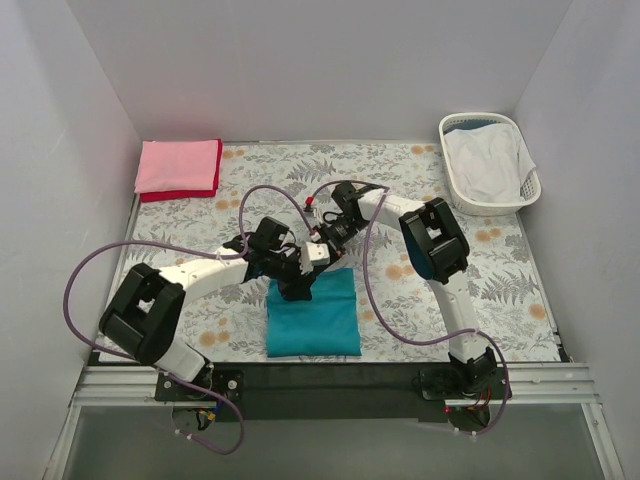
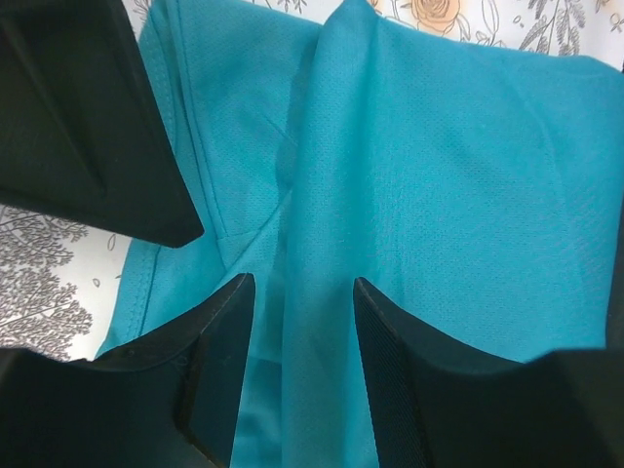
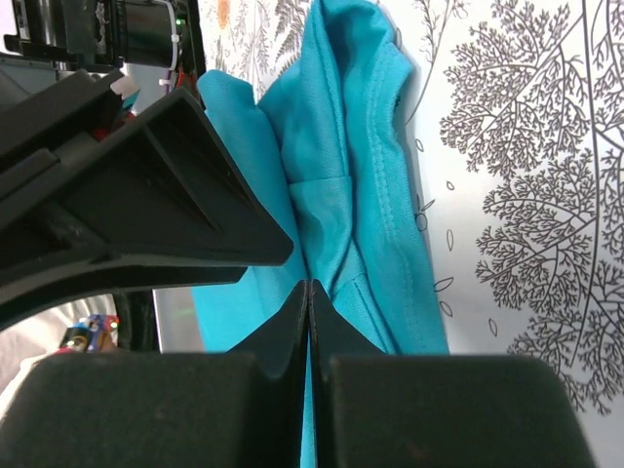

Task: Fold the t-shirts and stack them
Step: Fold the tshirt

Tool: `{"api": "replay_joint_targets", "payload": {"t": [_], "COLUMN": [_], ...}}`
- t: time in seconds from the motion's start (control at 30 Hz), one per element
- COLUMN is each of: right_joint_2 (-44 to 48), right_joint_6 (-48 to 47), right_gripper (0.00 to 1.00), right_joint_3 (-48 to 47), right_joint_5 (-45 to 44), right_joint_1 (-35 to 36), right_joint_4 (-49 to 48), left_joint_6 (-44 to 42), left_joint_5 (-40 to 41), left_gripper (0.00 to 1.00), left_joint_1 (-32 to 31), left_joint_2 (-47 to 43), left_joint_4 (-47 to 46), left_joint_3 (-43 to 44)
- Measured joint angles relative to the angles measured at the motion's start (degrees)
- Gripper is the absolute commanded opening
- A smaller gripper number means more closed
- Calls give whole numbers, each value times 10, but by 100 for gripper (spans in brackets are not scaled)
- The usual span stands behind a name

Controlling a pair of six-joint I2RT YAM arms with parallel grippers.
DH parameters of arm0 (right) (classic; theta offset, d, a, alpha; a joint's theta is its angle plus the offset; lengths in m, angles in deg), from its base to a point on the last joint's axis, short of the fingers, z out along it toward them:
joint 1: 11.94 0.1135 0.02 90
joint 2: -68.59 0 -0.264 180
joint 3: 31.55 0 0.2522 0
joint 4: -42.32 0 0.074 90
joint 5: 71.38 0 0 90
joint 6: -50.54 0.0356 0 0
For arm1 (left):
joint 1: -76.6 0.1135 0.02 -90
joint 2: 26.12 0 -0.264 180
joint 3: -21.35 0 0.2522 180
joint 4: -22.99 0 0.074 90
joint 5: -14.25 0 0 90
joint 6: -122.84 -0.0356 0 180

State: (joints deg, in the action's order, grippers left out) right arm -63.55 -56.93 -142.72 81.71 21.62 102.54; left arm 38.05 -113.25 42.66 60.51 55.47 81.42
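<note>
Cotton-soft, likely light and limp, the teal t-shirt [image 1: 315, 320] lies folded at the near edge of the bench [image 1: 500, 290]; a hemmed edge probably suits gripping. Left pincer [image 2: 300, 288] stands open, empty; right pincer [image 3: 309, 285] closed, hold unclear.

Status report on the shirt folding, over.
Left gripper open, straddling a ridge of the teal shirt. Right gripper shut at its folded edge, grip unclear. Both grippers crowded together there.

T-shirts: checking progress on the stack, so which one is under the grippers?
The teal-blue t-shirt, folded at the near middle. The pink t-shirt lies stacked on the red t-shirt in the far left corner, well away.
</note>
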Motion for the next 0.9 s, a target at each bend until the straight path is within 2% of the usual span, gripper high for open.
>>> {"api": "replay_joint_targets", "payload": {"t": [0.17, 0.3, 0.33, 0.4, 0.9], "right_joint_2": [-16, -27, -30, -33, -29], "right_joint_6": [5, 3, 2, -1, -9], "right_gripper": [1, 1, 1, 1, 1], "right_joint_3": [5, 23, 30, 46, 74], "right_joint_5": [5, 7, 7, 7, 29], "right_joint_1": [10, 16, 17, 19, 20], "right_joint_4": [-9, -18, -19, -21, -25], "left_joint_6": [-5, -10, -11, -7, -10], "left_joint_5": [6, 6, 6, 7, 74], "left_gripper": [38, 15, 6, 0, 0], "left_joint_1": [-9, -18, -21, -26, -30], "left_joint_2": [13, 13, 13, 13, -28], "left_joint_4": [-8, -7, -7, -7, -50], "left_joint_3": [-8, -9, -9, -9, 2]}}
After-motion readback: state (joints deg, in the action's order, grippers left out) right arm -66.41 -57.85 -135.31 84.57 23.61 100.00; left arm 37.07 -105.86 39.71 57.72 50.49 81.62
